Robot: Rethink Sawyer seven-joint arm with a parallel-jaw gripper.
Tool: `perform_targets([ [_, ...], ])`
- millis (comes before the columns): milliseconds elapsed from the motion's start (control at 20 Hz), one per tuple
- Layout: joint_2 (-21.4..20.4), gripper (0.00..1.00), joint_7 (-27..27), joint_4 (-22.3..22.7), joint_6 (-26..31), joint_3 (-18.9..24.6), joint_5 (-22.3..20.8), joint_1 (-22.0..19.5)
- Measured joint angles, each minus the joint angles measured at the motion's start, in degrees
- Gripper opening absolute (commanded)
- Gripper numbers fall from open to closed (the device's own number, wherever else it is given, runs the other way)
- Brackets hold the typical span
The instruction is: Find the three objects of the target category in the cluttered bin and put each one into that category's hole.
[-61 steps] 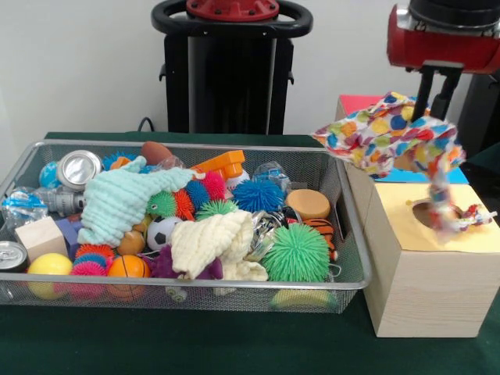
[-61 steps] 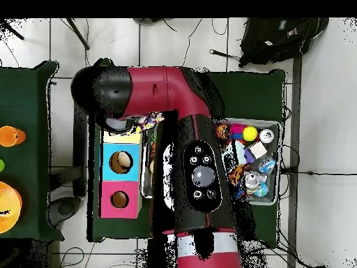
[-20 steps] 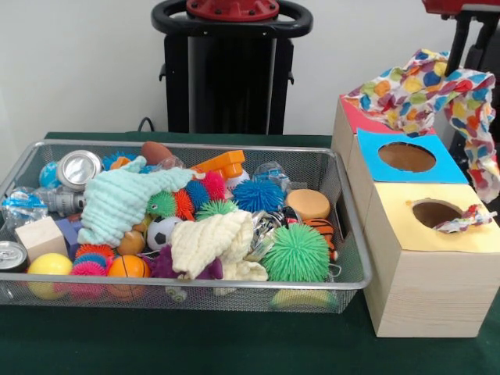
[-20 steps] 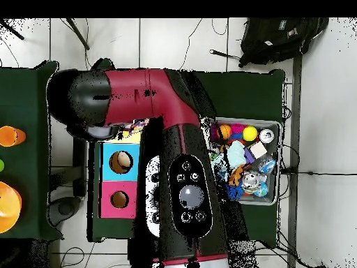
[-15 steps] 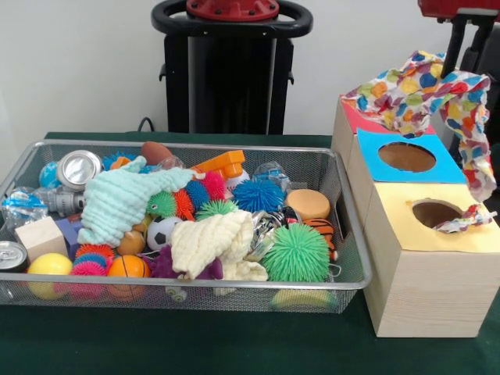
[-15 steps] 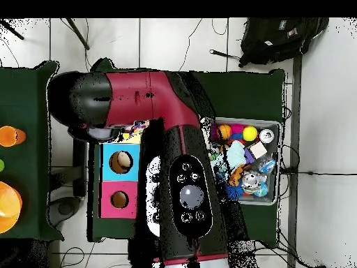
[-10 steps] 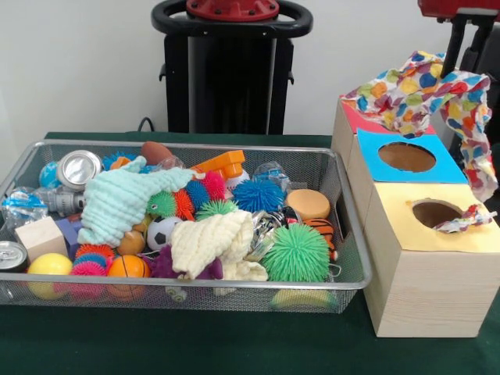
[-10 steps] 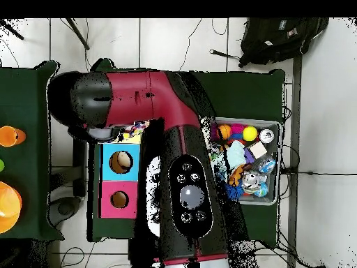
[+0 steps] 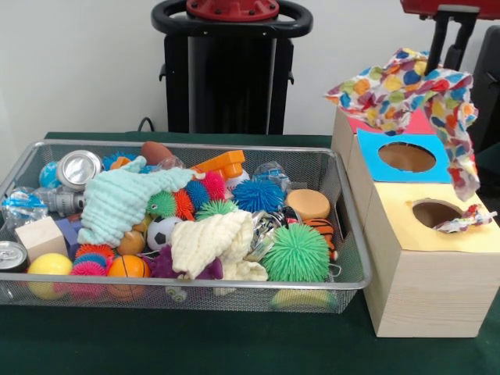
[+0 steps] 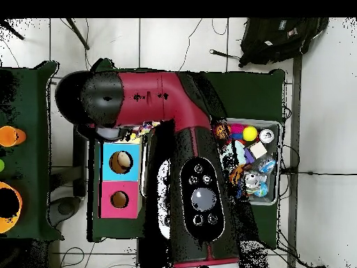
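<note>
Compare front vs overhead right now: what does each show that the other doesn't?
Front only: the spotted cloth hanging from the gripper above the boxes, a cloth scrap at the yellow hole, and most of the bin's toys. Overhead only: the pink hole, a black bag on the floor, orange things on a side table. Both: bin, blue hole, arm.

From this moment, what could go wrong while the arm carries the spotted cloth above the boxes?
The spotted cloth hangs wide over the yellow-topped hole, so it may drape on the rim instead of going in. A rag scrap already sits half out of the yellow-topped hole; the cloth's dangling tail, right above it, could catch it and drag it out.
</note>
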Motion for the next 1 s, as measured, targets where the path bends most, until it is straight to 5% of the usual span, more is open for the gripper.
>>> perform_targets([
  [1000,-0.05,0.00,0.00,2.76,-0.62,0.00,-0.31,-1.57],
])
